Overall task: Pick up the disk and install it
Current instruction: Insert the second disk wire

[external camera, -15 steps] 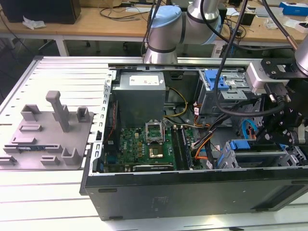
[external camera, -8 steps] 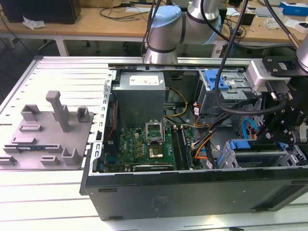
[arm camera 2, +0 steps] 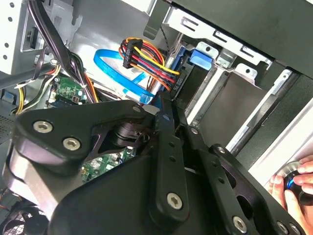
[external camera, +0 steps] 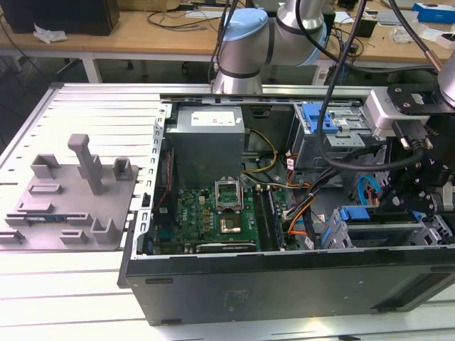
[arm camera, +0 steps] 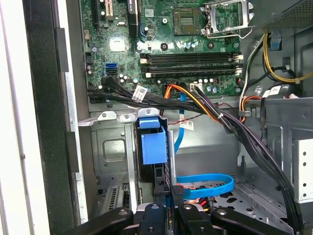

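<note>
Inside, end effector (arm camera: 172, 211) beside disk (arm camera: 152, 144).

A ribbed metal surface (external camera: 85, 106) fills the frame's lower left. Across the top run wooden desks (external camera: 142, 32) strewn with cables, dark floor (external camera: 28, 74) beneath them.

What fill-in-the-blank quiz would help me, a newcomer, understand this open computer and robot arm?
1. The grey fixture tray sits to the exterior view's ___ of the computer case.
2. The gripper reaches into the case at the exterior view's ___ end.
3. In the first wrist view, the flat looped cable near the gripper is coloured ___.

Missing words: left; right; blue.
</note>
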